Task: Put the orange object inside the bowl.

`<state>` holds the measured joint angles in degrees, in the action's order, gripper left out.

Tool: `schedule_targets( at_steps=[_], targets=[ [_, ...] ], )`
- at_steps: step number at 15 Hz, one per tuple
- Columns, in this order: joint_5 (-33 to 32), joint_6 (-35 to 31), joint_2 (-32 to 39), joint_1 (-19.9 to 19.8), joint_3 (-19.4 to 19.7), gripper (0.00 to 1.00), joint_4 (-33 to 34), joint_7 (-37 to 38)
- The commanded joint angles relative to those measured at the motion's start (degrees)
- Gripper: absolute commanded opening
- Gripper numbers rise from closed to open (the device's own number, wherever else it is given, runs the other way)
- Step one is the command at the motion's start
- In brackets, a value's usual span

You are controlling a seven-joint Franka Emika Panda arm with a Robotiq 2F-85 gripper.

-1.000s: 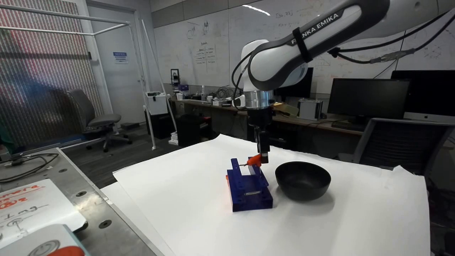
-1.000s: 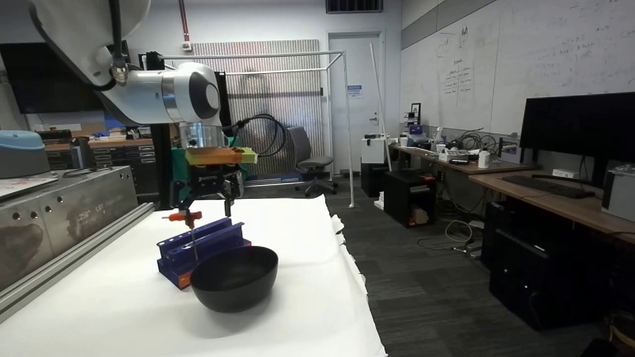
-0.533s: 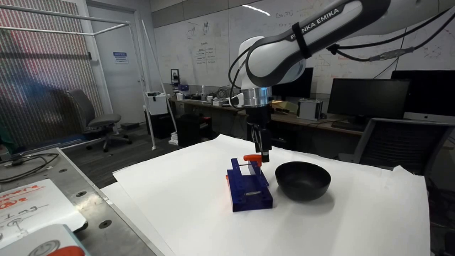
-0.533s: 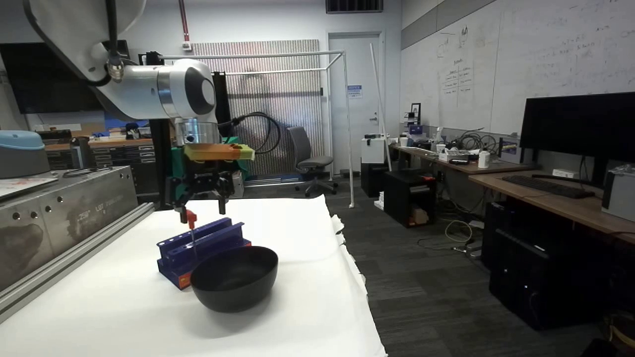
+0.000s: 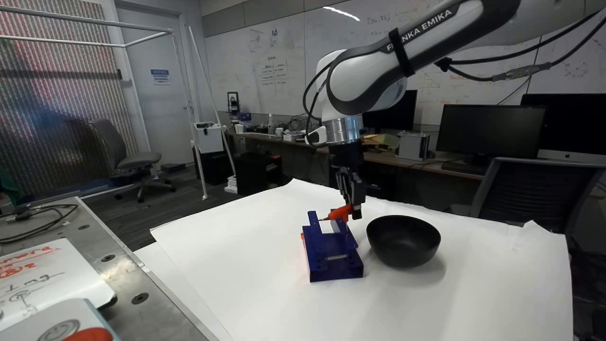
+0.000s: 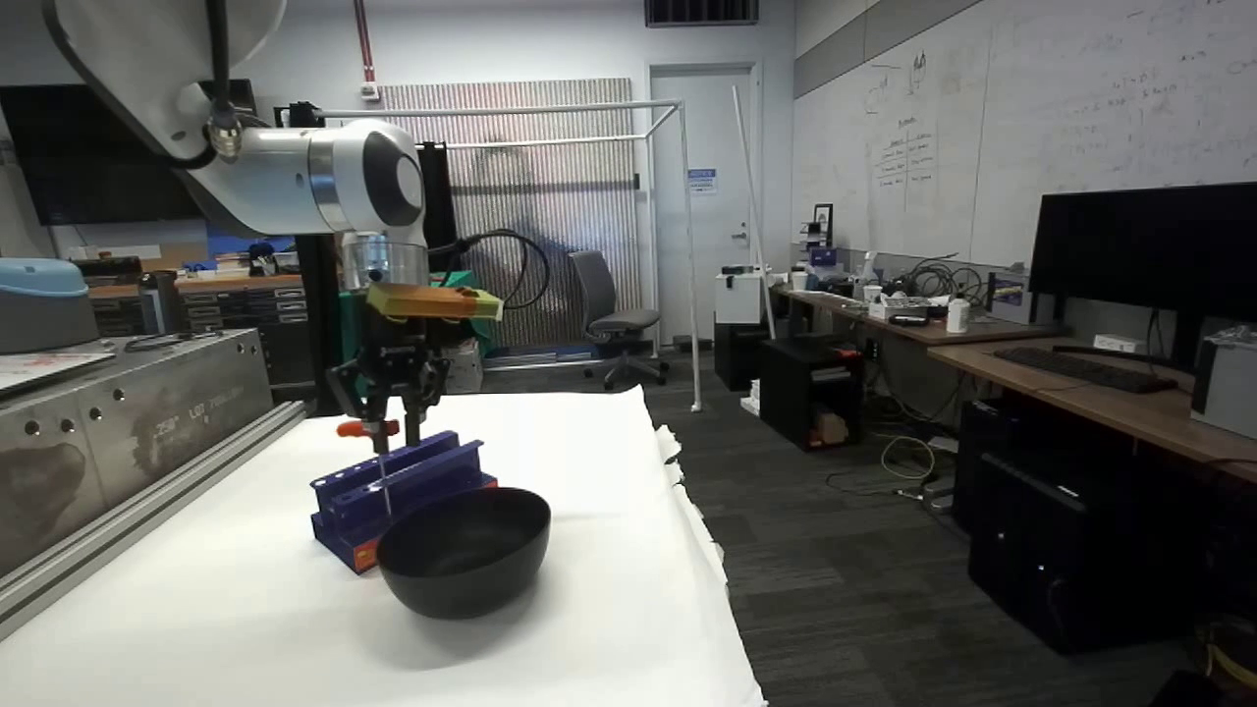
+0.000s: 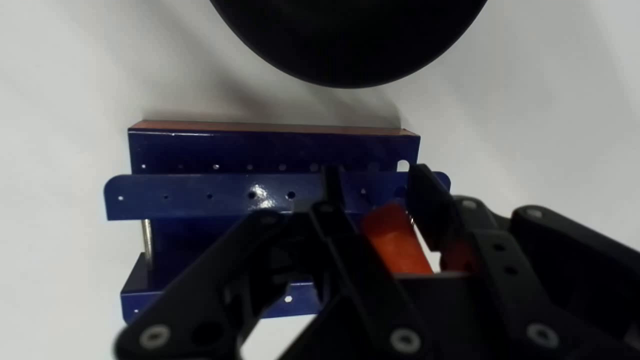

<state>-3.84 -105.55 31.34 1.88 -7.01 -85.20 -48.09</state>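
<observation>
The orange object [image 5: 338, 214] is a tool with an orange handle and a thin metal shaft, standing in the dark-blue rack; its handle juts out sideways in an exterior view [image 6: 352, 429]. My gripper [image 6: 397, 442] is down at the handle, fingers partly drawn together. In the wrist view the orange handle [image 7: 400, 247] lies between the fingers of the gripper [image 7: 377, 182], near the right one, with a gap to the left one. The bowl [image 5: 403, 241], round and black, stands beside the rack; its rim crosses the top of the wrist view [image 7: 350, 45].
The dark-blue rack [image 5: 334, 265] with rows of holes sits on the white-covered table [image 5: 265, 274], close to the bowl. A metal bench [image 6: 167, 422] runs along the table's side. Desks with monitors [image 5: 490, 130] stand farther off.
The fingers have drawn much closer together in the last half second. The orange handle swung to another direction at half a second ago and has now turned back. Rack and bowl stay put.
</observation>
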Motion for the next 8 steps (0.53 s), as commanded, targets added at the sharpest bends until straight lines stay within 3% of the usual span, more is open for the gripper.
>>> schedule_targets(
  at_steps=[1, 5, 8],
  targets=[
    [0.75, 2.04, -0.77, -0.75, -0.83, 0.66, 0.34, -2.32],
    [0.54, 2.24, -0.89, -0.54, -1.09, 0.95, 0.19, -4.11],
    [0.11, 1.17, -0.69, -0.17, -1.18, 1.0, 0.22, -4.79]
  ],
)
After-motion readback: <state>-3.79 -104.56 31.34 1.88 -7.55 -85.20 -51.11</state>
